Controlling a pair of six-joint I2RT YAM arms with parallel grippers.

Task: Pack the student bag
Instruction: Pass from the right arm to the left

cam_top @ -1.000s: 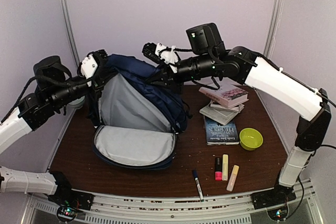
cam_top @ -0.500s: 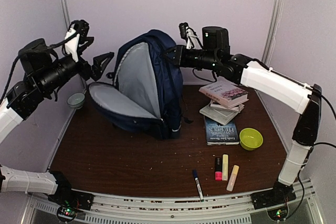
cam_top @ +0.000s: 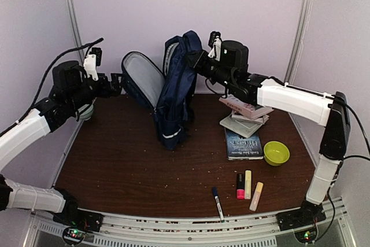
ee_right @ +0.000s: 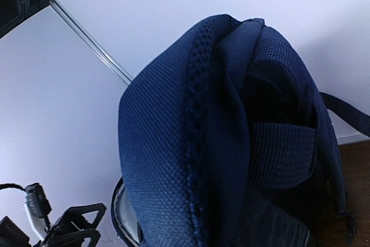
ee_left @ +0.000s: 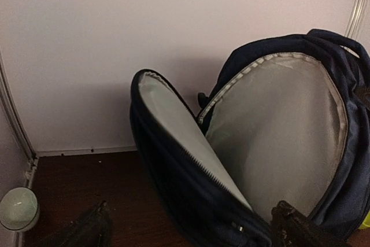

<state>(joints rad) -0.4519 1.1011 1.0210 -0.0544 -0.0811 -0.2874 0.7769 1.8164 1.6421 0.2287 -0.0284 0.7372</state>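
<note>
Left arm (cam_top: 23, 134): white shells, black joints, loose black cable.
Right arm (cam_top: 292, 101): white shells, black joints.
Left gripper (cam_top: 117, 80): black fingers, white housing.
Bases (cam_top: 78, 219): black, small lights.

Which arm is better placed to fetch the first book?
Probably the left arm: its jaws stand open and empty beside the bag. The right arm grips the bag's top, holding it upright, though the books lie nearer to it.

A dark brown wooden table (cam_top: 127, 166) fills the booth, its top dotted with pale specks. The far wall (cam_top: 144, 4), left wall (cam_top: 29, 15) and right wall (cam_top: 341, 21) are plain lilac-white. Slim metal uprights (cam_top: 68, 4) stand in both far corners. A ribbed aluminium rail (cam_top: 185, 232) edges the near side. The light is soft and even.
</note>
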